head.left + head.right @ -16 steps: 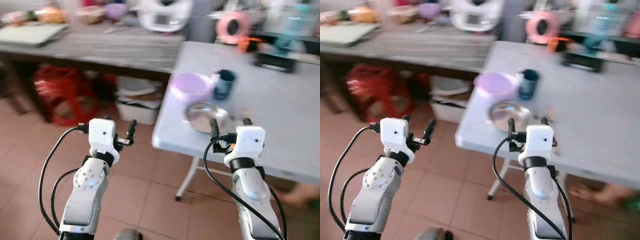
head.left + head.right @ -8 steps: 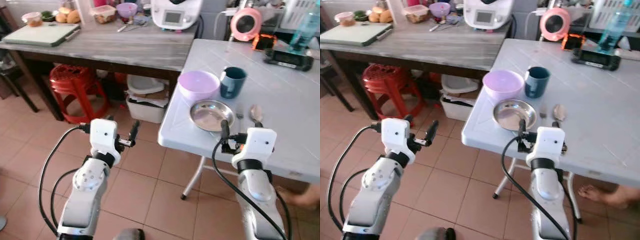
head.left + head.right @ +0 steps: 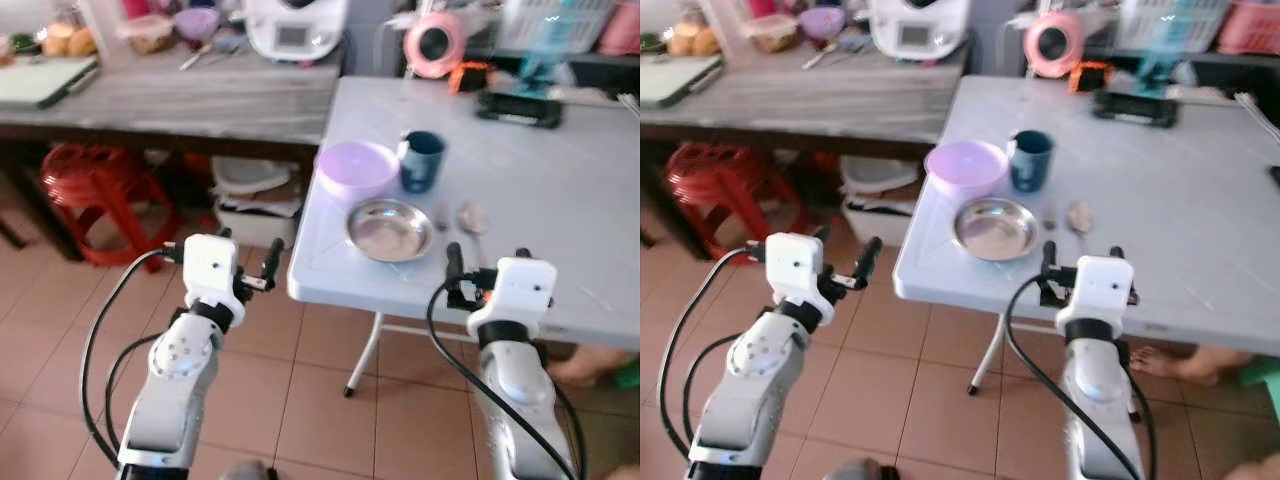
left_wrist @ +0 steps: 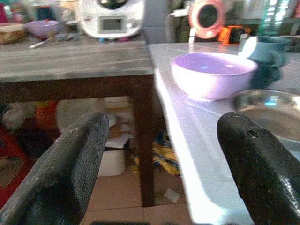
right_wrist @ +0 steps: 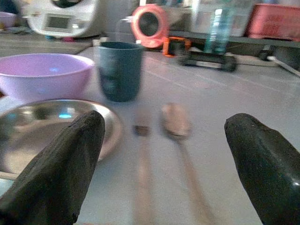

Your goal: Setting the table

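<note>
Right hand (image 3: 484, 262), fingers spread wide, hovers at the surface (image 3: 560, 200) edge before the steel plate (image 3: 386, 229); left hand (image 3: 247, 262) wide too.

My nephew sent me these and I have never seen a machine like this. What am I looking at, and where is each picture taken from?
This is a walking humanoid robot setting a table. Two pictures come from cameras on its head, looking down at its silver arms. The other two come from its wrists, looking out between black fingers. The left gripper hangs over the floor; the right gripper is at the edge of the white table. Both are open and hold nothing. On the table are a purple bowl, a dark teal cup, a steel plate and a spoon.
</note>
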Robot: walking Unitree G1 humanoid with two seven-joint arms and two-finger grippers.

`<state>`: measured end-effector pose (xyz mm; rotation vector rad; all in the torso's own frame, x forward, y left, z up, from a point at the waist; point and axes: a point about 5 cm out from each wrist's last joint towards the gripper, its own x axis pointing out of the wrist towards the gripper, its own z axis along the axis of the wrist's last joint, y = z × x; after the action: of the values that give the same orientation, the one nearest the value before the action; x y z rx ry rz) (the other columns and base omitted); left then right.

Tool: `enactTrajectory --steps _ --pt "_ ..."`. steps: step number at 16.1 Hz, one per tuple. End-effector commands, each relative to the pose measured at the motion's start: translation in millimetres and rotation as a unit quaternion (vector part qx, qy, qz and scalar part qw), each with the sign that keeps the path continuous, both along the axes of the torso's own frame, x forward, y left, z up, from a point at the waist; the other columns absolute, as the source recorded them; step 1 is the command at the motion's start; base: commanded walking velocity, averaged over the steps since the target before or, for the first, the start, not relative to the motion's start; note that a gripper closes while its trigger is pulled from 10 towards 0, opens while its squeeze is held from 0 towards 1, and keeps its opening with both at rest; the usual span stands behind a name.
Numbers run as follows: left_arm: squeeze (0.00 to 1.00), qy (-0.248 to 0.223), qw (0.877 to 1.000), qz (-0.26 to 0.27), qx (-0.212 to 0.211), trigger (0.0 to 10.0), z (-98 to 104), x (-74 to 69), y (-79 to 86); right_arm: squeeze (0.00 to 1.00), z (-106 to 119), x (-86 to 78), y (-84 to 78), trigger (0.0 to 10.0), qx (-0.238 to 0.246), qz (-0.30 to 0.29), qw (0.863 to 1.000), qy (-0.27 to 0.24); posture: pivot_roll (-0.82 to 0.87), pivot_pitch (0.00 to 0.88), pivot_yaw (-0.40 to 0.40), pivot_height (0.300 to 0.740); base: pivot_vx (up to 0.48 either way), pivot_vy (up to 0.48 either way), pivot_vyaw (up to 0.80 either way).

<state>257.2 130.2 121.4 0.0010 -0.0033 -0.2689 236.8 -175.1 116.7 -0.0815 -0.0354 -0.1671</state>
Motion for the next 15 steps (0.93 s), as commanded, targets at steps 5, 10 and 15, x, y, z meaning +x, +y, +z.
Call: enactTrajectory --steps 5,10,15 --pt "0.0 0.021 1.0 0.021 -0.007 10.0 -8.5 -2.3 7.1 0.0 8.4 2.6 8.2 10.0 -0.013 0.022 0.999 -0.02 -0.03 0.0 0.028 0.74 0.292 0.0 0.0" --pt "0.0 0.019 1.0 0.014 -0.006 10.0 -8.4 0.0 4.5 0.0 8.2 4.6 7.9 10.0 -0.017 0.022 0.999 -0.02 -0.03 0.0 0.026 0.74 0.292 0.0 0.0" --pt "0.0 0.018 1.0 0.01 -0.005 10.0 -8.3 0.3 2.8 0.0 8.8 4.8 11.1 10.0 -0.022 0.031 0.999 -0.024 -0.03 0.0 0.024 0.74 0.283 0.0 0.0"
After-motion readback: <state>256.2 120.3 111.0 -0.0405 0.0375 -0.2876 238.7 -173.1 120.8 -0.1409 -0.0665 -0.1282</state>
